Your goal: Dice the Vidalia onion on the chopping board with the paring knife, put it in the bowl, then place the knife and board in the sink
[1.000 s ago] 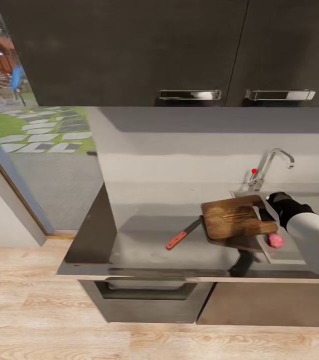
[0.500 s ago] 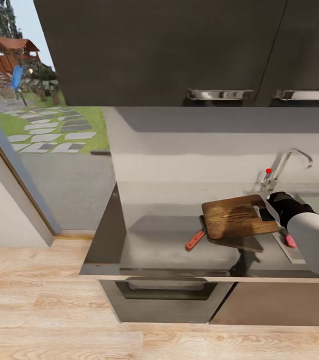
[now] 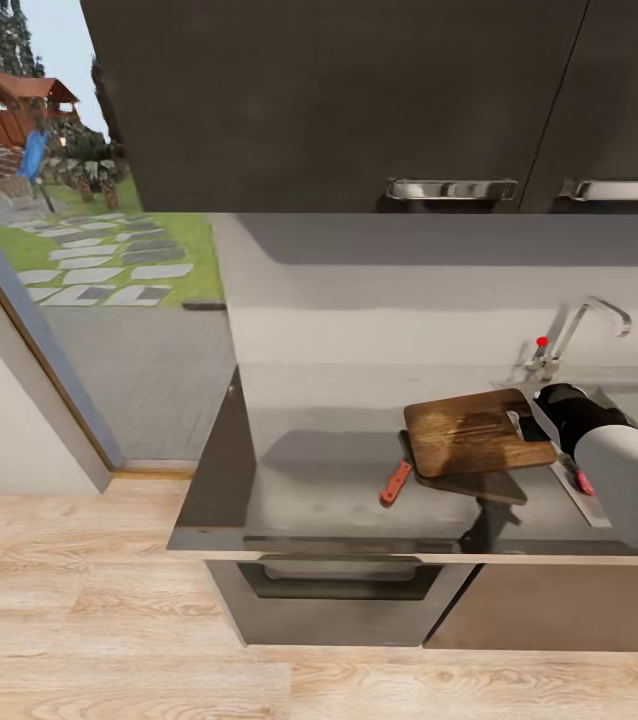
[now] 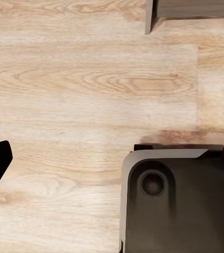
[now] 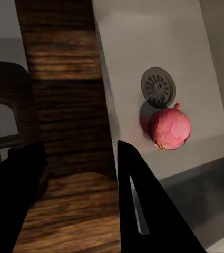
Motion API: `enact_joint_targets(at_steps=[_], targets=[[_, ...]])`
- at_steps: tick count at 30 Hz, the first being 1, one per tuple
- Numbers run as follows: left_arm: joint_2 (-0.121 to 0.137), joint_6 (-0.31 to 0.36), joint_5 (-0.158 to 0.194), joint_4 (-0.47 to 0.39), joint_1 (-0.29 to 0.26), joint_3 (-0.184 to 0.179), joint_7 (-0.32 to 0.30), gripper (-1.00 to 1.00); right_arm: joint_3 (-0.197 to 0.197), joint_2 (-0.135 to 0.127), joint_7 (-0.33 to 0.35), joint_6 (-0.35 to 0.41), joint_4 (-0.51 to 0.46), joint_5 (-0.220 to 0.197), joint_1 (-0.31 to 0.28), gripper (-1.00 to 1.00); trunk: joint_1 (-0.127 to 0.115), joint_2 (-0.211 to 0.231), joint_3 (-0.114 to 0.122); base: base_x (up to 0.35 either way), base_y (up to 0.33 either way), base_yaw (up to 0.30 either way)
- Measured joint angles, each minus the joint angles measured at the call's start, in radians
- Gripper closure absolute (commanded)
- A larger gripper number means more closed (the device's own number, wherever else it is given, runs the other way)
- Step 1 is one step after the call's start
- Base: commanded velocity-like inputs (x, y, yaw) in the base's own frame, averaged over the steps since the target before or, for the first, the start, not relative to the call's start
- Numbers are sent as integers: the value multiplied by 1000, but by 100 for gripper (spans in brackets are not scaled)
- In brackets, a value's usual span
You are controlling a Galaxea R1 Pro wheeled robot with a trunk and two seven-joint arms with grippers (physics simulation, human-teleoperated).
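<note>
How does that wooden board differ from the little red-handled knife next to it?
The chopping board is a broad brown wooden slab; the paring knife is slim, with a red handle. The board is gripped at its sink-side edge by the right pincer and lifted off the countertop; the knife lies flat, partly under the board. Both are over the same countertop.

Dark wooden chopping board (image 3: pixel 477 432) raised over countertop (image 3: pixel 329 480), red-handled paring knife (image 3: pixel 396 480) beneath, pink Vidalia onion (image 5: pixel 169 128) by sink (image 5: pixel 143 63) drain.

No readable text, labels, brands, numbers or signs appear on anything in view.
</note>
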Motion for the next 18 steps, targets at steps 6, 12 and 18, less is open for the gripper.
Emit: enact_joint_targets(at_steps=[6,12,18], targets=[[0,1,0,1,0,0,0,-100,6,-1,0,0,-1,-2,0,100,0,0,0,0,112,0],[0,1,0,1,0,0,0,-100,5,-2,0,0,0,-2,0,100,0,0,0,0,113,0],[0,1,0,0,0,0,0,-100,5,-2,0,0,0,-2,0,100,0,0,0,0,112,0]])
